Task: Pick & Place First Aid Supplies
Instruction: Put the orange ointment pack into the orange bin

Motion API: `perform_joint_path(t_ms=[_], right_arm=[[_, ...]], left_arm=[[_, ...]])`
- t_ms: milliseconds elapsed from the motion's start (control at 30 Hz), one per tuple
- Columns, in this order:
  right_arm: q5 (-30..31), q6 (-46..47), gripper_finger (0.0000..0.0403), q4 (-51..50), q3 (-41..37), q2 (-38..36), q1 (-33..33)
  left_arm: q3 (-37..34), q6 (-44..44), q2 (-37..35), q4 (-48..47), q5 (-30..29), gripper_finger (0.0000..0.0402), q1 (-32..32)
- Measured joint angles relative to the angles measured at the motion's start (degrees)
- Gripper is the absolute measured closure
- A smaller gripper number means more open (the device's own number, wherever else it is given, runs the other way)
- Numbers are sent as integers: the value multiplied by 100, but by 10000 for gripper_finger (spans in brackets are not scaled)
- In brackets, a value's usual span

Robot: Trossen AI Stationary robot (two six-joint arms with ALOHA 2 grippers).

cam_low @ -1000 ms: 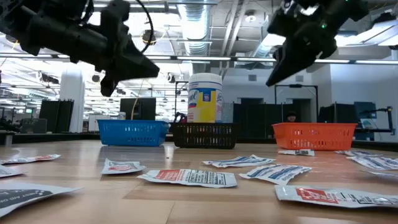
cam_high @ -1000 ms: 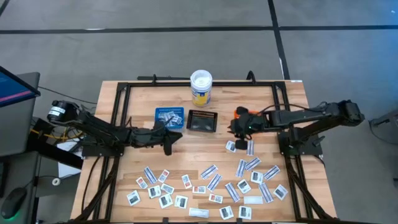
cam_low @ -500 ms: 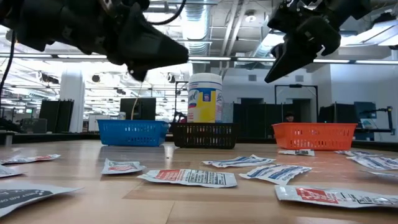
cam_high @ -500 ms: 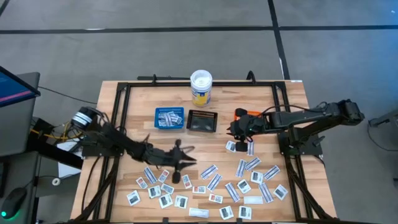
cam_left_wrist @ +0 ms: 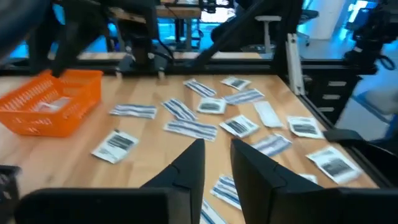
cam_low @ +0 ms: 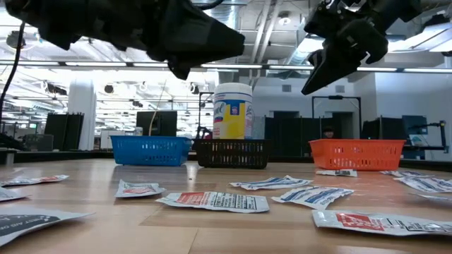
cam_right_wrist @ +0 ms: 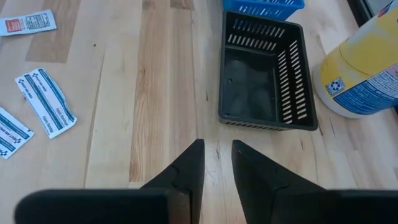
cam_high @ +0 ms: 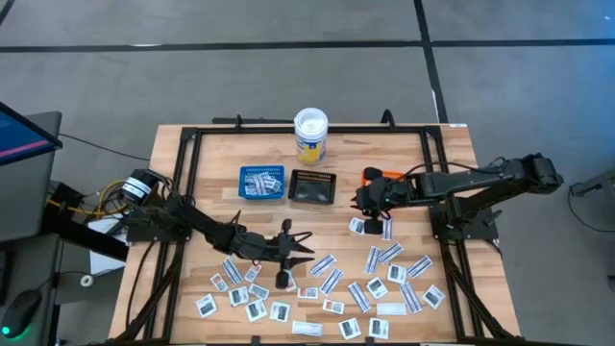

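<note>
The left claw (cam_high: 296, 252) hangs over the scattered first aid packets (cam_high: 332, 281) on the table (cam_high: 211, 159), fingers narrowly parted and empty; I'd settle it squarely over one loose packet, clear of overlapping neighbours. The right claw (cam_high: 357, 197), also narrow and empty, waits near the black tray (cam_high: 312, 187), with the blue tray (cam_high: 261, 183) and wipes tub (cam_high: 310, 135) behind.

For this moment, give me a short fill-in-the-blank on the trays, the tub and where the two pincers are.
1. The tray that already holds packets is ____.
2. The tub has a white lid and a ____ label.
3. The black tray holds ____ packets.
4. The ____ pincer is over the loose packets; the other pincer is by the orange tray.

Missing words: blue; yellow; no; left
</note>
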Motion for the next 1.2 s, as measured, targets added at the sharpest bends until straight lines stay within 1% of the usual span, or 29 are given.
perform_joint_path(t_ms=[100,167,267,367,533,600,833,967,1200], right_arm=[[0,0,328,-1,0,0,0],[0,0,328,-2,0,0,0],[0,0,328,-2,0,0,0],[0,0,328,1,0,0,0],[0,0,328,2,0,0,0],[0,0,328,3,0,0,0],[0,0,328,1,1,0,0],[0,0,328,1,1,0,2],[0,0,328,-4,2,0,2]], left_arm=[[94,24,0,-160,-13,312,76],[148,-159,0,-479,-12,309,105],[288,-703,0,-1238,-12,309,137],[592,-1093,-4,-2188,-10,308,132],[1292,-1320,-13,-3608,-9,308,113],[1467,-1372,-13,-4010,-12,308,114],[1470,-1754,-15,-4627,15,308,113],[1357,-1700,-15,-4760,107,308,113],[1130,-1803,-15,-4814,591,308,133]])
